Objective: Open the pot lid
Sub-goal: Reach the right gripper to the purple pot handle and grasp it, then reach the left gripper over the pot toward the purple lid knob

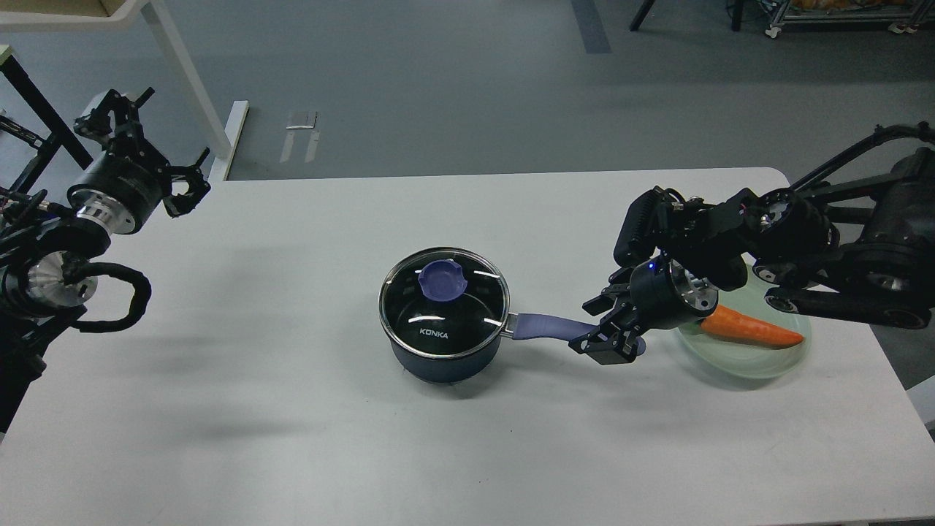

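A dark pot (443,349) with a glass lid (467,303) stands at the middle of the white table (292,409). The lid is on the pot and has a blue knob (441,280). The pot's purple handle (544,326) points right. My right gripper (600,329) is at the end of that handle, one finger above it and one below, with a gap still showing on each side. My left gripper (172,130) is open and empty at the table's far left corner, well away from the pot.
A pale green plate (760,361) with an orange carrot (752,330) sits at the right, partly behind my right wrist. A white table leg (186,80) stands beyond the far left corner.
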### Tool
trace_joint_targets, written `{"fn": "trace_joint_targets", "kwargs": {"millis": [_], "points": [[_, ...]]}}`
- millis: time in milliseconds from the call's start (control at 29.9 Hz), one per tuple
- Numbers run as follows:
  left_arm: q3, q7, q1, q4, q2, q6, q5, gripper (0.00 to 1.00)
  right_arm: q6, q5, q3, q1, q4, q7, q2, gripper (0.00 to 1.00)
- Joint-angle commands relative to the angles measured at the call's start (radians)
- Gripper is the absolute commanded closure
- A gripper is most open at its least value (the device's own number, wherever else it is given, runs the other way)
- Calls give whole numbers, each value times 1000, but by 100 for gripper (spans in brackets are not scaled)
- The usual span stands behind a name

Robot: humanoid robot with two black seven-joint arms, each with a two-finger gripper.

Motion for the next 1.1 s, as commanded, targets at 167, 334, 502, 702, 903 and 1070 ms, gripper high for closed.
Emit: {"fn": "trace_joint_targets", "kwargs": {"millis": [167,334,502,702,903,1070], "points": [[6,4,0,0,7,-2,2,1,0,6,-1,-3,-1,0,11,59],[66,6,-9,-2,8,-12,55,1,1,6,-3,1,-1,0,11,75],[66,0,-38,-47,5,-49,384,1,3,6,-3,1,-1,0,12,77],[63,-2,-89,-222,25,-22,713,1,3,9,-3,1,-1,0,14,80],[78,-2,-158,-371,11,57,1074,2,3,15,-3,3,-1,0,14,80],[80,-6,-158,-434,-82,147,1483,2,8,17,-3,6,-1,0,14,80]]}}
